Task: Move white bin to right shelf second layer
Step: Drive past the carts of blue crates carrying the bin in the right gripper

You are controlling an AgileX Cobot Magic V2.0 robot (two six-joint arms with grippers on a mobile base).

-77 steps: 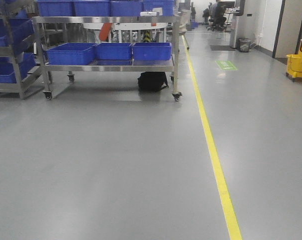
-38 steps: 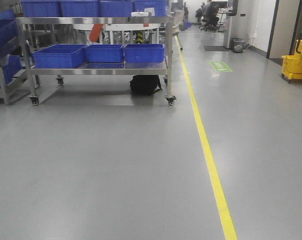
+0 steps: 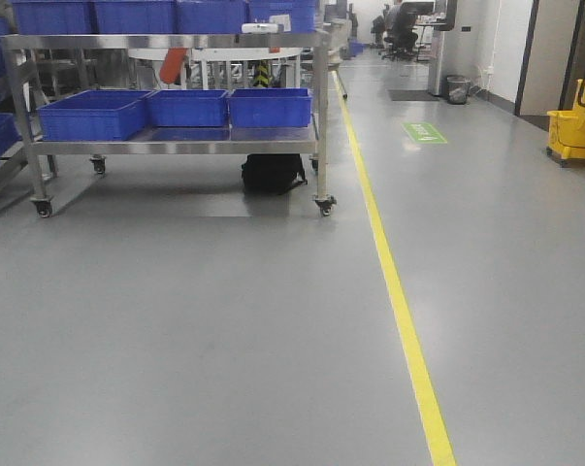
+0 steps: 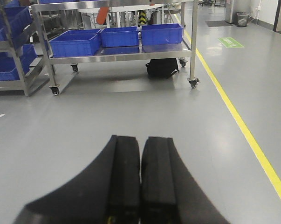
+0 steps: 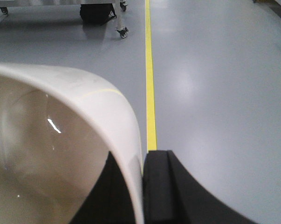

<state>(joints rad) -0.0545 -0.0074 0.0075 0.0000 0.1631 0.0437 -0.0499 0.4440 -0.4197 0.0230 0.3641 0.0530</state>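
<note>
Rim of white bin (image 5: 75, 107) pinched inside right claw (image 5: 138, 161), left claw (image 4: 140, 141) clenched empty.

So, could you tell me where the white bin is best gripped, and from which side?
On the thin wall at its rim, coming from the open mouth side. The white bin shows smooth, curved walls with no handle in view, so straddling the rim, one finger inside and one outside, seems the surest hold. The right gripper pinches it that way.
</note>
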